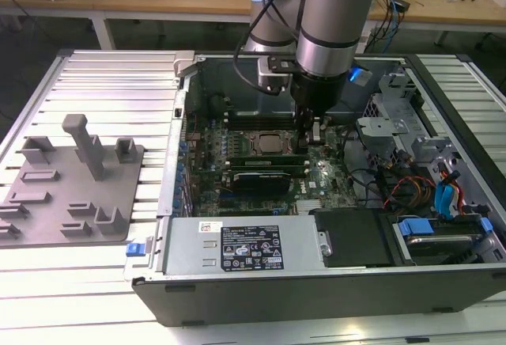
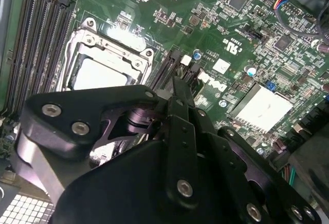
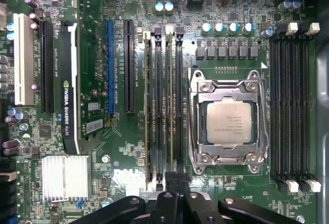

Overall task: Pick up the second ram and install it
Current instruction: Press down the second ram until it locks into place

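Gripper (image 3: 177, 184) fingers are seen brought together with no gap between them, lowered inside the open dark-grey computer case (image 1: 316, 290) and set down at one end of the memory slots. The closed tips do not pinch the edge of a stick; whether they press on it cannot be told.

The second ram (image 3: 169, 106), a long thin green circuit-board stick seen edge-on, is judged to be the one standing upright in a black slot of the large green motherboard (image 3: 103, 59). It lies between the square metal-framed processor socket (image 3: 229, 121) and another thin green stick (image 3: 149, 106), which is seated in a neighbouring slot just beside it and parallel to it.

The stick's long axis is seen to run straight away from the fingertips. The tips are therefore placed at its near end, in line with it rather than over its middle. The far end is left uncovered.

In the exterior view the gripper (image 1: 304, 127) is shown descending vertically onto the board. The grey plastic slotted tray (image 1: 71, 187) lies well apart on the ribbed table, towards the exterior view's left.
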Available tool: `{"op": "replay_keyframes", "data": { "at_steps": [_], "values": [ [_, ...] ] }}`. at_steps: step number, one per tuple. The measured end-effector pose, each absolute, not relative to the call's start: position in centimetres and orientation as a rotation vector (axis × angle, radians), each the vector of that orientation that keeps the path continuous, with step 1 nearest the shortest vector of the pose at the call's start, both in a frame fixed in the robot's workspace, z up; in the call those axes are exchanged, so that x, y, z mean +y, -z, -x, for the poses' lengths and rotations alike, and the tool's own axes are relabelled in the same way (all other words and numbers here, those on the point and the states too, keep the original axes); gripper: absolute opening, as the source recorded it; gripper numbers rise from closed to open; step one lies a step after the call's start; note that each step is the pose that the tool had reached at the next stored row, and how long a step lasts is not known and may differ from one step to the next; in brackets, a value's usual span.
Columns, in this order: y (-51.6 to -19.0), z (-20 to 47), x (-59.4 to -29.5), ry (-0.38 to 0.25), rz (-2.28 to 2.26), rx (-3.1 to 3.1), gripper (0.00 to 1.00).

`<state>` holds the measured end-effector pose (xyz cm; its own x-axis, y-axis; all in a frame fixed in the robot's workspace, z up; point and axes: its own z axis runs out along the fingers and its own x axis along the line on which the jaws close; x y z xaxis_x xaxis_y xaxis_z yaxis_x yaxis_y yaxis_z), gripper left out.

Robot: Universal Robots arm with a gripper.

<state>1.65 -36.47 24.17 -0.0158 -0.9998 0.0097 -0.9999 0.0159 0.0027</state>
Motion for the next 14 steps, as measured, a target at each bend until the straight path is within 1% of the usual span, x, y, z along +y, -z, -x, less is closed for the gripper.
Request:
{"op": "replay_keyframes", "data": {
  "at_steps": [14],
  "values": [
    [-23.1,-1.71,-36.54,-0.009,-2.198,-2.233,0.08]
  ]
}}
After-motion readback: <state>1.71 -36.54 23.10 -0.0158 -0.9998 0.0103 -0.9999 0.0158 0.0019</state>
